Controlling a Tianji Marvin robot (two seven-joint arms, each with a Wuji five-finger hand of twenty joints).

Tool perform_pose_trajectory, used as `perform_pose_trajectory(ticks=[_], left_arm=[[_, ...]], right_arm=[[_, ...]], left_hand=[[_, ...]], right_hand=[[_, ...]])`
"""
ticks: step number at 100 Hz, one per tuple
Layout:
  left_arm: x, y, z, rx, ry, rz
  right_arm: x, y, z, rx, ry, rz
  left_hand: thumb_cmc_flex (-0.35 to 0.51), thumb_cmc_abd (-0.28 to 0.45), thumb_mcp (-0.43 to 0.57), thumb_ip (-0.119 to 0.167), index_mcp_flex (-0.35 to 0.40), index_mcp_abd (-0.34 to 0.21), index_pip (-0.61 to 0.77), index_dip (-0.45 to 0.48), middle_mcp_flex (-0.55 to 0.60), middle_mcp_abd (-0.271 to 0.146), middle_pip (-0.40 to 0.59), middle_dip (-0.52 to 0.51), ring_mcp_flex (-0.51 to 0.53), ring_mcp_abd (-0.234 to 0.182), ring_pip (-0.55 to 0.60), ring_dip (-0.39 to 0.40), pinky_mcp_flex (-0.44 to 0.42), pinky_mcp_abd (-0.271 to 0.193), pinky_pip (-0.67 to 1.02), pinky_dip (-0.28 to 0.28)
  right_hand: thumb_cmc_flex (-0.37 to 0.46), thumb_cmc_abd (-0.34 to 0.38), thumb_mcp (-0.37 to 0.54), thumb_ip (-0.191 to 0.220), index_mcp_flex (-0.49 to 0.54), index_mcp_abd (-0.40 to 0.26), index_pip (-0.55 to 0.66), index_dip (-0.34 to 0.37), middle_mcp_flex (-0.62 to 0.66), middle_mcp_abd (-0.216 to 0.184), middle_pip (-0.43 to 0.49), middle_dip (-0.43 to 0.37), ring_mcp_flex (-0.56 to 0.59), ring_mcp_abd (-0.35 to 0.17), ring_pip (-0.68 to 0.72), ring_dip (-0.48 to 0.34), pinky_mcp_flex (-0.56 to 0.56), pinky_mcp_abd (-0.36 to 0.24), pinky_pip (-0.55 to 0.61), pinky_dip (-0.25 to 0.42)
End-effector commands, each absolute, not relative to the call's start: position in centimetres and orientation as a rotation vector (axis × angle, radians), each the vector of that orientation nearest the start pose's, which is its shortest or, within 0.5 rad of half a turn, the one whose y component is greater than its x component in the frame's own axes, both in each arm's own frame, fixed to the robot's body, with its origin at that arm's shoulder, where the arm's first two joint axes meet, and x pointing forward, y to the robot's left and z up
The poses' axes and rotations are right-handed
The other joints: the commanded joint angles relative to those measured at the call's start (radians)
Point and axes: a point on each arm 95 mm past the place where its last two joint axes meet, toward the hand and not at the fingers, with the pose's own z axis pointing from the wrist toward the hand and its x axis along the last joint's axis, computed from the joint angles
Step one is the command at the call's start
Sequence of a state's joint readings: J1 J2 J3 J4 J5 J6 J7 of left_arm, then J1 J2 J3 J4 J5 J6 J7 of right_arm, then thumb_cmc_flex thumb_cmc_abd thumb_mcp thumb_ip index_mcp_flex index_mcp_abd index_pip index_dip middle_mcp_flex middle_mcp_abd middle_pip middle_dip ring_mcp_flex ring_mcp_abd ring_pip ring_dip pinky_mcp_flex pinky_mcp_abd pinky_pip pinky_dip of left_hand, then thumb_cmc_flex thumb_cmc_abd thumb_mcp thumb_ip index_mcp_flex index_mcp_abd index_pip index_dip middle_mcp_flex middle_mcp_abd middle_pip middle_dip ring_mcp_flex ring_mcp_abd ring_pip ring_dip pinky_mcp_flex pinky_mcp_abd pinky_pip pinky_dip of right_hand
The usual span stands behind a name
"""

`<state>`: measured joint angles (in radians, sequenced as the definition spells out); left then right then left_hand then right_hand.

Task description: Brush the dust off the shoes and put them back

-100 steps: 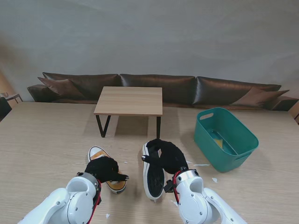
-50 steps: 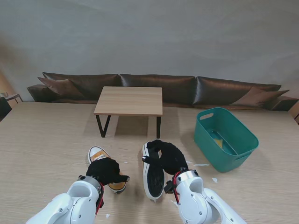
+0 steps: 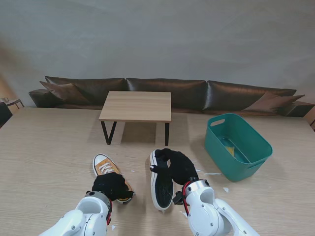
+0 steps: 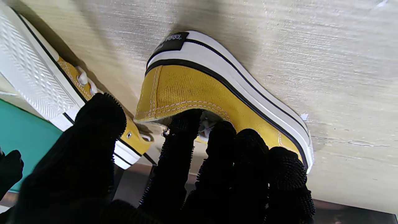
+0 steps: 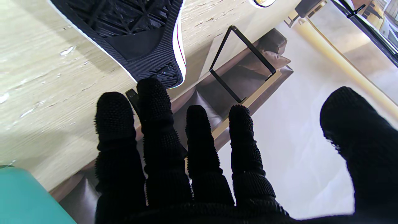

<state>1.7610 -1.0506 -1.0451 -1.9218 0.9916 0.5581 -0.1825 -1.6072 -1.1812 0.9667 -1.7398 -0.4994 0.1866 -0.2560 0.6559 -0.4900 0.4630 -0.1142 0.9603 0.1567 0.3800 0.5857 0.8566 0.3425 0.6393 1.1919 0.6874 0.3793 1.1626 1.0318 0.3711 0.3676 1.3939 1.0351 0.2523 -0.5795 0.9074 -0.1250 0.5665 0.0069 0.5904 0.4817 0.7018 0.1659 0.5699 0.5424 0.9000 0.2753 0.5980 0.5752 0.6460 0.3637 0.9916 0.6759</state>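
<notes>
The only lettering sits on a black heel patch (image 4: pixel 170 43) of the yellow shoe (image 4: pixel 199 90), toward the upper middle of the left wrist view. It is upside down and too small to read with certainty. No other text, number or sign is legible.

Two shoes are lying on the table (image 3: pixel 44 147): one upright shoe (image 3: pixel 106 166) on the left and one tipped shoe (image 3: pixel 161 186) on the right showing its black sole. One basket (image 3: pixel 256 160), one small bench (image 3: pixel 137 105) and one sofa (image 3: pixel 236 96) are standing farther from me, and a few white scraps (image 3: pixel 212 173), too small to count surely, are lying about. Two black-gloved hands are showing, the left hand (image 3: pixel 112 185) and the right hand (image 3: pixel 178 164).
</notes>
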Motion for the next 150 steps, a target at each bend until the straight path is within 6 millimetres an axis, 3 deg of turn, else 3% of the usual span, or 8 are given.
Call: perform_pose_trajectory(ticks=[1,10,20,36,64,89,121,150], left_arm=[[30.8,-5.3,-34.1,-1.605,1.489,-1.138],[30.8,-5.6,-34.5,-1.608,1.496,-1.120],[30.7,-6.0,-35.1,-1.605,1.520,-1.086],[30.7,-6.8,-35.8,-1.586,1.554,-1.026],[30.9,-7.7,-37.3,-1.564,1.541,-0.936],[30.9,-7.8,-37.6,-1.470,1.564,-0.847],[30.5,-7.6,-37.8,-1.377,1.584,-0.798],[30.2,-7.2,-37.9,-1.314,1.581,-0.790]], right_arm=[[34.7,10.9,-31.9,-2.149,-1.395,-2.367],[34.7,10.9,-32.0,-2.153,-1.395,-2.361],[34.7,10.9,-32.0,-2.156,-1.396,-2.357],[34.7,10.8,-32.0,-2.163,-1.397,-2.350],[34.8,10.8,-32.1,-2.175,-1.397,-2.338],[34.8,10.8,-32.2,-2.186,-1.395,-2.327],[34.8,10.7,-32.2,-2.195,-1.402,-2.312],[34.7,10.6,-32.3,-2.199,-1.417,-2.287]], left_hand=[[0.000,-0.040,0.064,0.004,-0.021,-0.024,-0.012,-0.017,-0.009,-0.002,-0.003,-0.008,0.033,-0.009,0.017,-0.004,-0.010,-0.002,0.035,-0.010],[0.020,-0.071,0.129,0.001,-0.026,-0.041,0.006,-0.013,-0.017,-0.010,0.003,-0.005,0.029,-0.019,0.018,-0.003,-0.014,-0.007,0.034,-0.012],[0.122,-0.136,0.125,-0.057,-0.037,-0.070,0.066,0.042,-0.026,-0.023,0.023,0.010,0.026,-0.036,0.028,0.001,-0.018,-0.017,0.032,-0.015],[0.240,-0.214,0.106,-0.053,-0.061,-0.089,0.274,0.065,-0.038,-0.041,0.071,0.047,0.024,-0.058,0.060,0.010,-0.016,-0.035,0.040,-0.012],[0.141,-0.276,0.275,-0.089,-0.079,0.021,0.722,0.376,-0.019,-0.066,0.202,0.128,0.067,-0.082,0.156,0.017,0.024,-0.037,0.073,0.001],[0.070,-0.324,0.470,-0.021,0.008,-0.022,1.106,0.665,0.082,-0.134,0.353,0.188,0.185,-0.134,0.281,0.000,0.140,-0.039,0.155,-0.023],[0.154,-0.336,0.499,-0.014,0.141,-0.100,1.277,0.720,0.220,-0.218,0.354,0.170,0.314,-0.162,0.285,-0.058,0.264,-0.072,0.253,-0.160],[0.249,-0.403,0.449,-0.113,0.208,-0.115,1.296,0.723,0.408,-0.286,0.102,0.133,0.487,-0.201,0.073,-0.158,0.401,-0.109,0.276,-0.345]], right_hand=[[0.006,0.036,0.026,0.019,0.018,0.003,-0.005,0.016,0.021,0.020,-0.003,-0.008,-0.007,0.010,0.013,0.005,-0.278,0.017,0.018,-0.005],[0.005,0.038,0.026,0.019,0.016,0.007,-0.004,0.016,0.020,0.019,-0.002,-0.007,-0.007,0.008,0.014,0.005,-0.278,0.016,0.018,-0.005],[0.005,0.037,0.027,0.019,0.015,0.015,-0.003,0.016,0.020,0.019,-0.001,-0.007,-0.005,0.010,0.015,0.005,-0.278,0.015,0.019,-0.005],[0.004,0.042,0.030,0.020,0.006,0.030,-0.001,0.016,0.021,0.020,0.001,-0.007,-0.005,0.010,0.017,0.005,-0.279,0.014,0.020,-0.006],[0.004,0.044,0.033,0.020,-0.007,0.058,0.004,0.014,0.019,0.020,0.004,-0.008,-0.005,0.015,0.019,0.005,-0.281,0.013,0.022,-0.006],[0.004,0.046,0.035,0.020,-0.017,0.072,0.010,0.012,0.018,0.022,0.006,-0.010,-0.006,0.013,0.021,0.004,-0.283,0.014,0.023,-0.007],[0.001,0.053,0.035,0.020,-0.027,0.082,0.011,0.007,0.018,0.024,0.006,-0.012,-0.009,0.019,0.021,0.003,-0.288,0.015,0.022,-0.008],[-0.001,0.062,0.035,0.022,-0.036,0.089,0.012,0.004,0.021,0.025,0.007,-0.013,-0.011,0.023,0.022,0.003,-0.293,0.016,0.022,-0.007]])
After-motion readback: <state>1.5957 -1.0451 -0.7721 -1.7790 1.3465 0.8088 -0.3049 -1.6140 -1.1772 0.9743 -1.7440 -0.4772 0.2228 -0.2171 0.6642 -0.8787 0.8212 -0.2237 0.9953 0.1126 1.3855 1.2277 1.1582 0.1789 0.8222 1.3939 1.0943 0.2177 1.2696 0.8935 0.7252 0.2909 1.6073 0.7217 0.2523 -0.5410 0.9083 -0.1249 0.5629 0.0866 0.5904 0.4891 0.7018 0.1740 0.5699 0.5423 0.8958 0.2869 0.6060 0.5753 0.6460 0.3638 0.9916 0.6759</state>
